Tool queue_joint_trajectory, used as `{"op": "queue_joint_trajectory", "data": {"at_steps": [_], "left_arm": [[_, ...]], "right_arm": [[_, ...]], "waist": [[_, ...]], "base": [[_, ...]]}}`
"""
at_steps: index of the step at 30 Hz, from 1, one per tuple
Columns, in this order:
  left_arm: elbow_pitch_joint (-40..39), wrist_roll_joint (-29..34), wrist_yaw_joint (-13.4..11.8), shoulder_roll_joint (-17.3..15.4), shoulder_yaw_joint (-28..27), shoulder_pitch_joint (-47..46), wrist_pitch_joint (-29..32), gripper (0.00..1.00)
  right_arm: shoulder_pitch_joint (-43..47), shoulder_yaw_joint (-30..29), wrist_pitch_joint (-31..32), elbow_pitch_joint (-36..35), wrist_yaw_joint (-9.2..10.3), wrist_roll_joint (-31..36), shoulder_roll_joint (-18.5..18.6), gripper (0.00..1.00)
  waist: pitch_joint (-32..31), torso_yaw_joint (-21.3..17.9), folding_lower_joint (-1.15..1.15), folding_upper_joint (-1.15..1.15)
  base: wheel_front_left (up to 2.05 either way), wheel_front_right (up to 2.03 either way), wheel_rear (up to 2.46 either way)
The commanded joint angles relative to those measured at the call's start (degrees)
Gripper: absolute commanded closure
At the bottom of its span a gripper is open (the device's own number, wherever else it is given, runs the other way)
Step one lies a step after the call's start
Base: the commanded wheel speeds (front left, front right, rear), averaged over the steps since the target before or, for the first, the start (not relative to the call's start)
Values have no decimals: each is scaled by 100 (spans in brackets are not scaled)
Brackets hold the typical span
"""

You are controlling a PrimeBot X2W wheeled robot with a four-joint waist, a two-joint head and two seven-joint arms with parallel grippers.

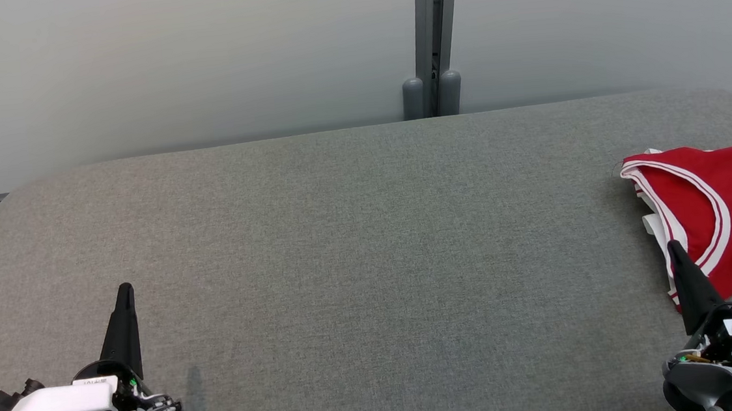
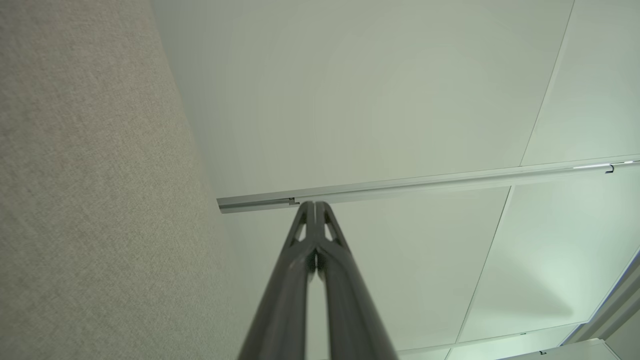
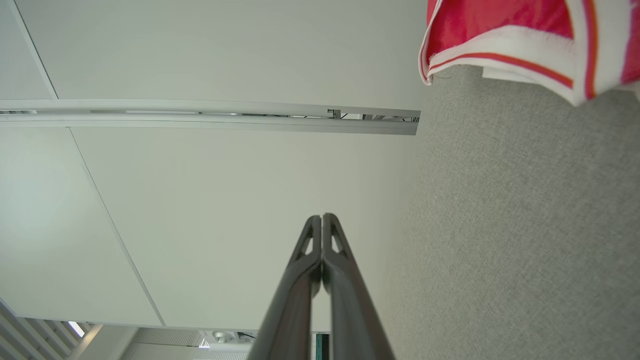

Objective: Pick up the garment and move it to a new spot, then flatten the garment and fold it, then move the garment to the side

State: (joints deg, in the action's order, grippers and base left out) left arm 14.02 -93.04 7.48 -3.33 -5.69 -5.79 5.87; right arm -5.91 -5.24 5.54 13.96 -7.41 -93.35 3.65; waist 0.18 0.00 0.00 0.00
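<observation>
Edges: I see the grey padded table with rounded far corners; its far edge runs along the wall.
Open room: the whole middle and left of the tabletop is bare between my two grippers.
Surface: grey woven fabric, flat.
Room: pale wall panels split by a metal upright.
Jersey: a red basketball jersey with white trim lies flat at the table's right side, cut off by the head view's edge.
Left gripper: fingers pressed together, holding nothing, well apart from the jersey.
Right gripper: fingers together, empty, just beside the jersey's trimmed edge.
Count: one jersey, two grippers, one upright.
</observation>
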Motion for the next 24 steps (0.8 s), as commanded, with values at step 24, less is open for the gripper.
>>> {"op": "queue_joint_trajectory", "data": {"at_steps": [24], "left_arm": [[4,17,27,-4,-54,-80,38,100]], "right_arm": [[-51,-57,47,14,-14,31,-6,100]], "waist": [[0,0,0,0]], "base": [[0,0,0]]}}
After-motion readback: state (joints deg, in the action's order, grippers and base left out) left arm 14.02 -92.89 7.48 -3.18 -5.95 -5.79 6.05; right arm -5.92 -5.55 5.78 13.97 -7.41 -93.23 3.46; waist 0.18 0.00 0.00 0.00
